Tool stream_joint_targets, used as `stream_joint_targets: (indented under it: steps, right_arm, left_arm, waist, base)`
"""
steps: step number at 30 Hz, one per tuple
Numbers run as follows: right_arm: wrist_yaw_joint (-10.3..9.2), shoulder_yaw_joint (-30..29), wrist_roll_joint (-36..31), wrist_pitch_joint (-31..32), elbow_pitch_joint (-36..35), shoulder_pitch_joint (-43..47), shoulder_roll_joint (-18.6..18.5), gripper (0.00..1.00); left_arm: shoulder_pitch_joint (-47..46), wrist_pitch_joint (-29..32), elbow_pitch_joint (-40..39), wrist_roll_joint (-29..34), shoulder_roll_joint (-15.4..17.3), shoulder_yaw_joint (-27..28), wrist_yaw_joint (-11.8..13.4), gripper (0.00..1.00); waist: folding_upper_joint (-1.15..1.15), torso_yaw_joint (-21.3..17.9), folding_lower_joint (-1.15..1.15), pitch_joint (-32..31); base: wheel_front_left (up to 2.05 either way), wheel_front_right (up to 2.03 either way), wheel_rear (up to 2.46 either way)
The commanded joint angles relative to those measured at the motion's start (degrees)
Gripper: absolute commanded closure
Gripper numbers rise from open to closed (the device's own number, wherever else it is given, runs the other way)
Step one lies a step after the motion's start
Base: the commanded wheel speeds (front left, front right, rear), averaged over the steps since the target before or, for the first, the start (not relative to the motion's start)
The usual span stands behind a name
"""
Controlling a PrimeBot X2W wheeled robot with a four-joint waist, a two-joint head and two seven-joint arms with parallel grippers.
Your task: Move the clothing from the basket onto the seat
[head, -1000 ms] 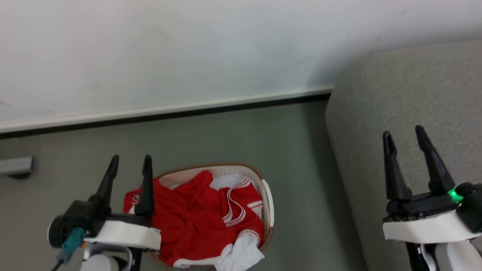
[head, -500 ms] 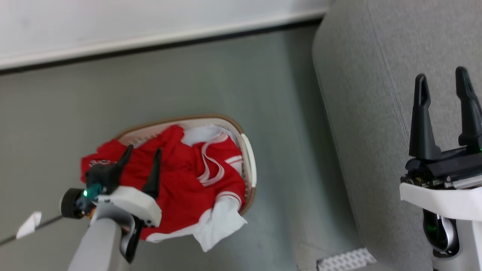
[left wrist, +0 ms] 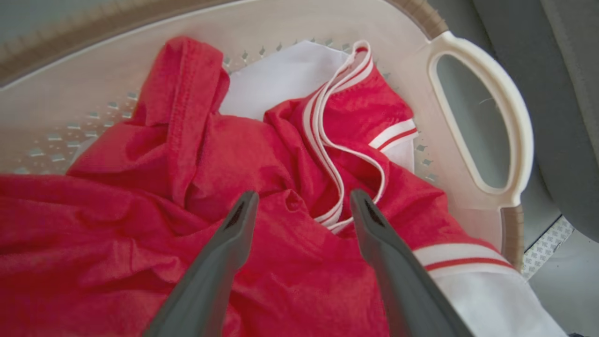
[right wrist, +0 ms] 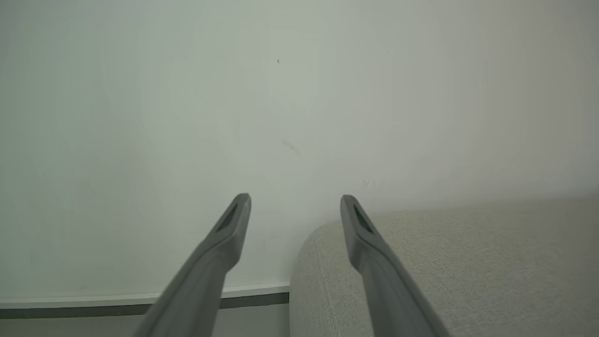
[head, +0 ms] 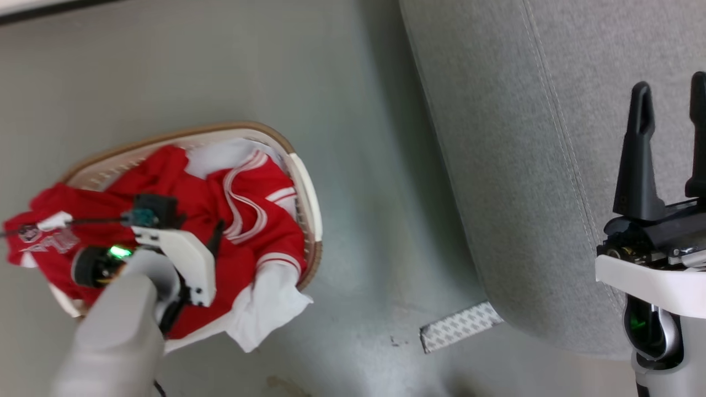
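jaws apart above basket

left jaws stand wide just above the clothing (left wrist: 262, 154), heaped in the basket (left wrist: 56, 93) and hiding its floor. right jaws, also apart, hover over the seat (head: 524, 165), one finger cut off.

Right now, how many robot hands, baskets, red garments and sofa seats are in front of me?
robot hands: 2 (left hand, right hand, both open)
basket: 1
red clothing: 1, lying in the basket
seat: 1
total: 5
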Motion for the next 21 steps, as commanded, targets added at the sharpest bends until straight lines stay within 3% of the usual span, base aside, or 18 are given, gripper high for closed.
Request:
stream_joint_targets:
  steps: [1, 10, 18, 19, 21]
  right_arm:
    - [-0.12, -0.2, 0.8, 0.0, -0.6, -1.0, 0.2, 0.0]
    - [-0.12, 0.5, 3.8, 0.0, -1.7, -2.6, 0.2, 0.0]
    - [-0.12, 1.1, 4.7, 0.0, -1.2, -2.8, 0.2, 0.0]
    - [-0.12, 1.0, 4.7, 0.0, -1.1, -2.9, 0.2, 0.0]
    - [-0.12, 0.8, 4.7, 0.0, -1.0, -3.1, 0.2, 0.0]
  left_arm:
    - [-1.7, 0.6, 1.3, -0.9, 1.4, -0.7, 0.1, 0.0]
    - [-9.9, 5.1, 10.7, -2.3, 5.6, -1.1, 0.3, 0.0]
    - [-12.0, 7.1, 14.1, -2.8, 6.0, -2.5, 0.1, 0.0]
    - [-12.1, 7.0, 14.3, -3.0, 5.9, -2.7, 0.1, 0.16]
    - [-12.2, 6.2, 14.5, -3.2, 5.8, -3.0, 0.1, 1.0]
  waist:
    - [0.0, -2.5, -0.01, 2.8]
    - [0.0, -5.8, -0.01, 8.5]
    - [0.0, -6.7, -0.01, 10.6]
    - [0.0, -6.7, -0.01, 10.7]
    - [0.0, -6.5, -0.01, 10.7]
  base:
    - [0.0, 0.0, 0.0]
    - [0.0, 0.0, 0.0]
    - [0.0, 0.0, 0.0]
    - [0.0, 0.0, 0.0]
    - [0.0, 0.0, 0.0]
